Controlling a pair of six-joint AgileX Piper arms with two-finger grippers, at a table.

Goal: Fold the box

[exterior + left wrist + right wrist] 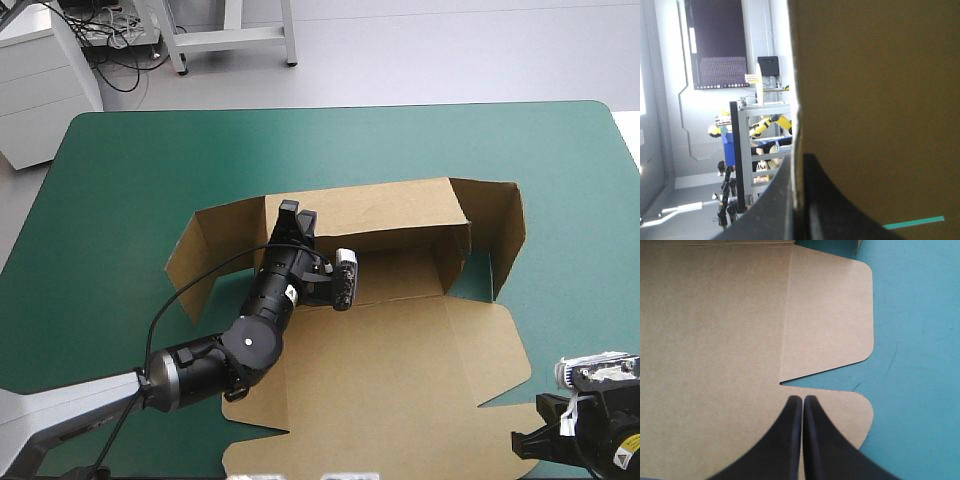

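Matt, faintly fibrous brown board for box (400, 340); smooth matt teal-green cover (120, 180); smooth black fingers (822, 445), dull sheen.

Box (400, 340): cut sheet of brown board, half formed. Lies in middle of table (120, 160), little toward near right corner. Back wall (390, 210) stands upright along far side. Left side panel (215, 245) and right side panel (505, 235) also raised, both angled outward, not tucked. Lid (390, 380) lies flat toward near edge. Rounded flaps (832, 315) on its right side lie flat on teal-green cover.
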